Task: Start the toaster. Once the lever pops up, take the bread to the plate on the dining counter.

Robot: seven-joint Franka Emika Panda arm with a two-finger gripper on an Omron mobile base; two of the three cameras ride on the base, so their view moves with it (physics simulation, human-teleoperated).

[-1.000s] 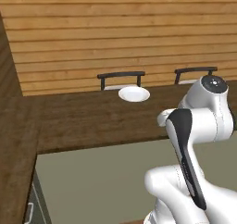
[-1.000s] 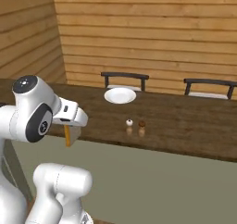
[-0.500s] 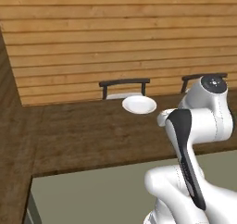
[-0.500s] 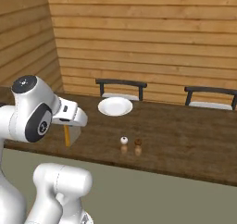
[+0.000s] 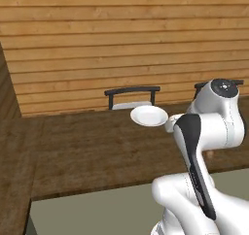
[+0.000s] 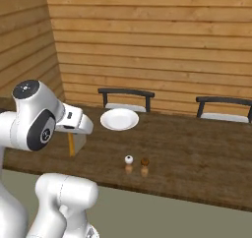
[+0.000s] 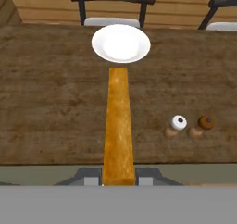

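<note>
My gripper (image 7: 118,177) is shut on the bread (image 7: 118,126), a tan slice seen edge-on that runs up from between the fingertips (image 7: 89,176) toward the plate (image 7: 121,43). In the right base view the bread (image 6: 72,146) hangs upright below the gripper (image 6: 72,134), above the near left part of the dining counter (image 6: 197,158). The white plate (image 6: 119,119) lies beyond it and to the right, bare. From the left base camera the plate (image 5: 149,115) sits just left of the arm on the dining counter (image 5: 87,151). The toaster is out of view.
Two small shakers, one white-topped (image 6: 128,164) and one brown-topped (image 6: 144,166), stand on the counter right of the bread, near the front edge. Two dark chairs (image 6: 125,98) (image 6: 224,109) stand behind the counter against the wood-plank wall.
The whole picture has shifted as the base drove: the counter, plate and chairs now sit closer and larger. The bread stays in the shut gripper, and the arm's pose is unchanged.
</note>
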